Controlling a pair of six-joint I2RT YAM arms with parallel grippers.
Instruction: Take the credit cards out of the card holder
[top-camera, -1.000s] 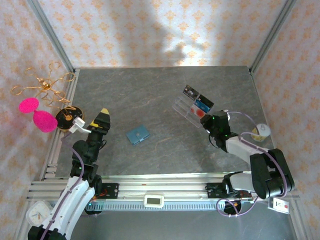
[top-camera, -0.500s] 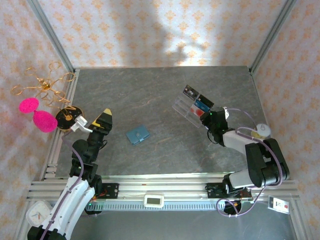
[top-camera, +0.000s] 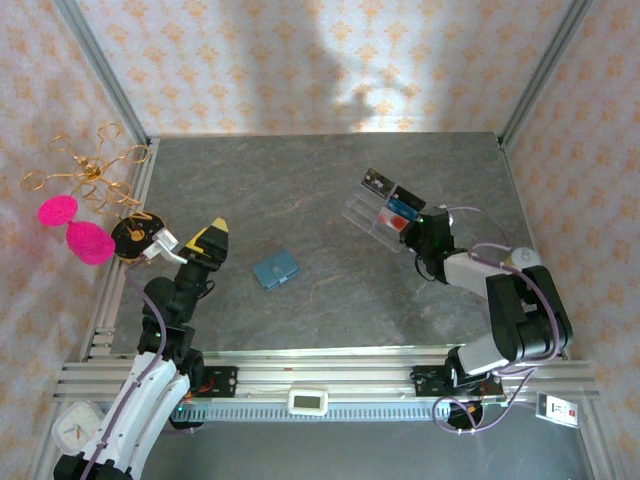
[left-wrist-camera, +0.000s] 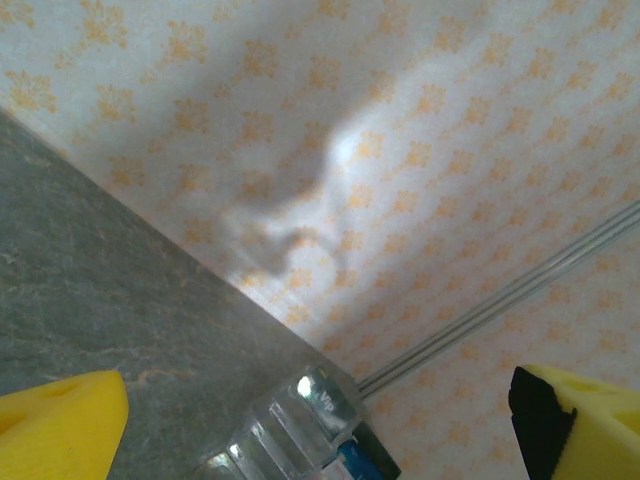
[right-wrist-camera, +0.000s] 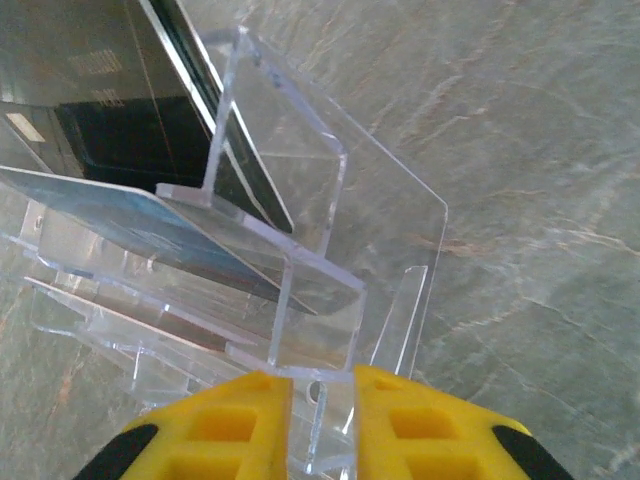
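The card holder (top-camera: 276, 270), a small teal wallet, lies folded shut on the grey table, mid-left. Credit cards stand in a clear compartment tray (top-camera: 372, 213) at the right: a black card (top-camera: 377, 183), a blue card (top-camera: 403, 207) and one with red print (top-camera: 392, 222). My right gripper (top-camera: 428, 226) is at the tray's near end. In the right wrist view its yellow fingers (right-wrist-camera: 230, 425) stand a narrow gap apart around a thin clear wall (right-wrist-camera: 322, 380), below the blue card (right-wrist-camera: 130, 225) and black card (right-wrist-camera: 100, 130). My left gripper (top-camera: 212, 236) hangs wide open left of the wallet, holding nothing (left-wrist-camera: 318, 425).
A gold wire stand with pink discs (top-camera: 75, 225) and a round black base (top-camera: 133, 236) sit at the table's left edge. A white cup (top-camera: 522, 260) stands behind my right arm. Wallpapered walls and metal rails enclose the table (top-camera: 260, 180).
My right gripper has shifted only a little at the tray's near end and its jaws have narrowed. The tray has shifted slightly. The left arm has barely moved.
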